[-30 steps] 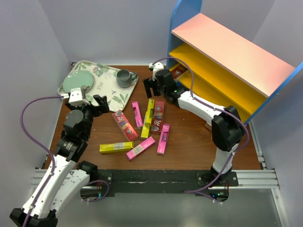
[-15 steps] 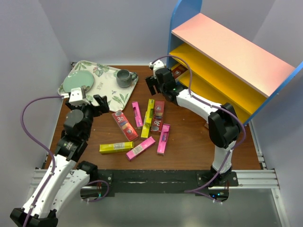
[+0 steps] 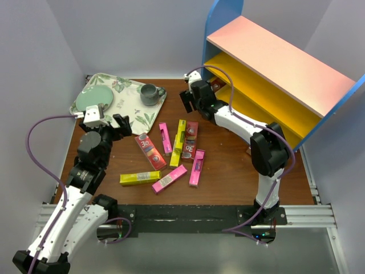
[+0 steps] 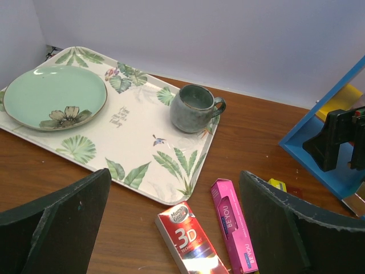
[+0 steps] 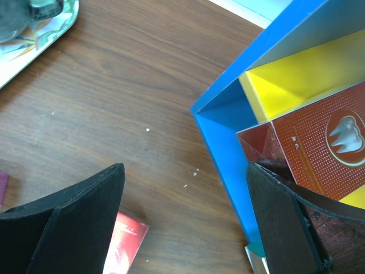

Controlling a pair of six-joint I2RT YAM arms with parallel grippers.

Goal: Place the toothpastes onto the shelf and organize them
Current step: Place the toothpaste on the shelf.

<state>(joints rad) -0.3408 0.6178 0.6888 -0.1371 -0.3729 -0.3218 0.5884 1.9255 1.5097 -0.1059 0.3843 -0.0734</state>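
Several toothpastes lie loose mid-table: a red carton (image 3: 150, 150), pink ones (image 3: 165, 137) (image 3: 197, 167) (image 3: 169, 178), yellow ones (image 3: 178, 142) (image 3: 140, 178) and a dark red one (image 3: 190, 139). The shelf (image 3: 274, 63) stands at the back right. A dark red carton (image 5: 319, 142) lies on its lowest board behind the blue side panel (image 5: 222, 142). My right gripper (image 3: 186, 101) (image 5: 182, 222) hangs open by that panel, holding nothing. My left gripper (image 3: 126, 127) (image 4: 177, 228) is open near the red carton (image 4: 191, 240) and a pink carton (image 4: 234, 225), and is empty.
A floral tray (image 3: 128, 105) at the back left carries a green plate (image 3: 94, 100) and a grey cup (image 3: 150, 94). The tray's near corner (image 4: 171, 194) lies just beyond my left fingers. Walls close the table at the left and back.
My right gripper has shifted a little back and right, closer to the shelf's blue end panel. The left arm and the loose cartons have not moved.
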